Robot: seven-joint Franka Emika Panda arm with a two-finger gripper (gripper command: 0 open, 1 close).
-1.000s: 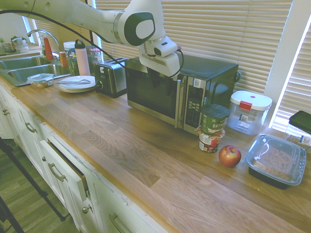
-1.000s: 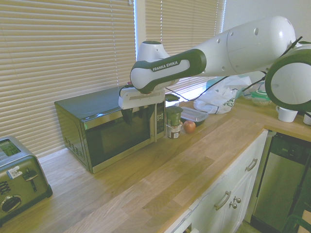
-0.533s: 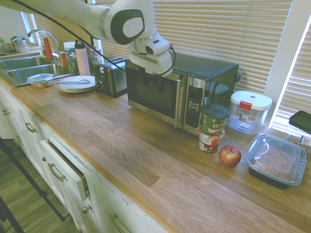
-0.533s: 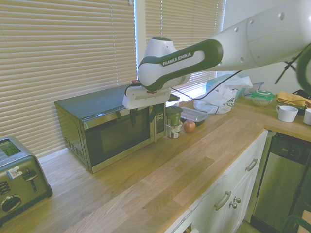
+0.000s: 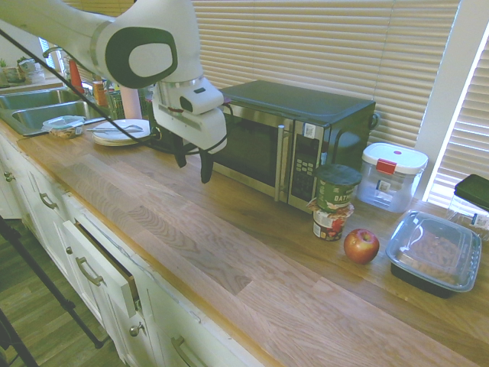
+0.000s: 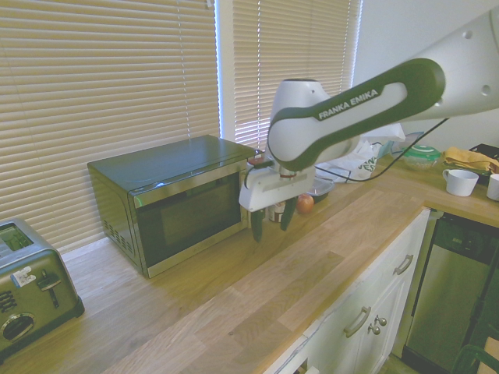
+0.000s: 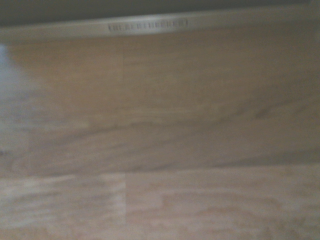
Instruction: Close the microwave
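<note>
The long wooden surface (image 5: 229,245) runs from the sink (image 5: 34,103) at one end to the window corner at the other, its front edge overhanging white drawers, and a broad bare strip of it lies open between that edge and the row of things along the blinds. The microwave (image 5: 294,138) stands at the back against the blinds with its door shut flush to the stainless front, the vertical silver handle (image 5: 280,164) beside the keypad; in the wrist view its lower front trim (image 7: 150,25) shows as a pale strip above blurred wood grain. The white arm reaches in over the surface, and the hand (image 5: 192,160) hangs in front of the microwave door, apart from it and above the bare wood, its two dark fingers spread and holding nothing; the second exterior view shows the hand (image 6: 269,220) clear of the microwave's front corner. A small toaster (image 6: 31,288) sits close by on the sink side of the microwave. Just beside the keypad end stand two stacked tubs (image 5: 335,200), then a red apple (image 5: 361,245), a clear lidded tray (image 5: 434,252) and a white-lidded canister (image 5: 392,176). Near the sink lies a white plate (image 5: 121,131).
</note>
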